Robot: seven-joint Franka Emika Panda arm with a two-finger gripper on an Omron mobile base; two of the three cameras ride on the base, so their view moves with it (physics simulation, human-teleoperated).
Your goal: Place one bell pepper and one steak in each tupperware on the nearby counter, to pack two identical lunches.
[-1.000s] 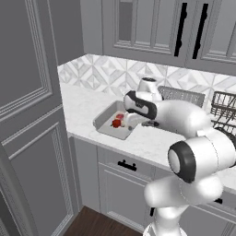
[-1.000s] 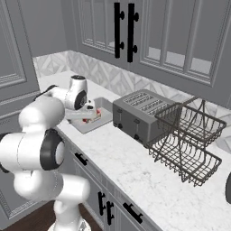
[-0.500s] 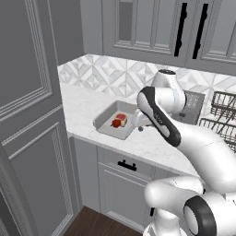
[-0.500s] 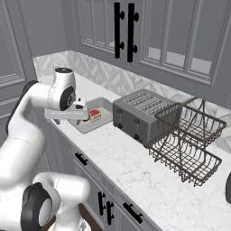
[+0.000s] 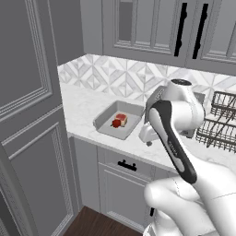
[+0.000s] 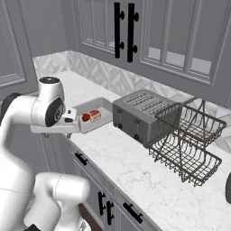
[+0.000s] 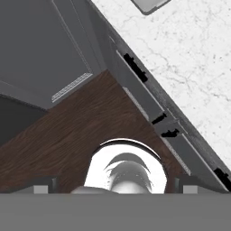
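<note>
End effector (image 7: 113, 186) released, grasping nothing, above the wooden floor (image 7: 67, 135). Tupperware (image 5: 116, 120) on the surface (image 5: 87, 108) contains a bell pepper (image 5: 116, 123) and a steak (image 5: 121, 118).

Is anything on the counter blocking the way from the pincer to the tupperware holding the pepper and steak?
Nothing visible does. The pincer, open, hangs beside the tupperware, with bare counter between them; the toaster stands further right.

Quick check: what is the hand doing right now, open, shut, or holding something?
Hand: open, holding nothing, pointing down at the wood floor beside the counter.
</note>
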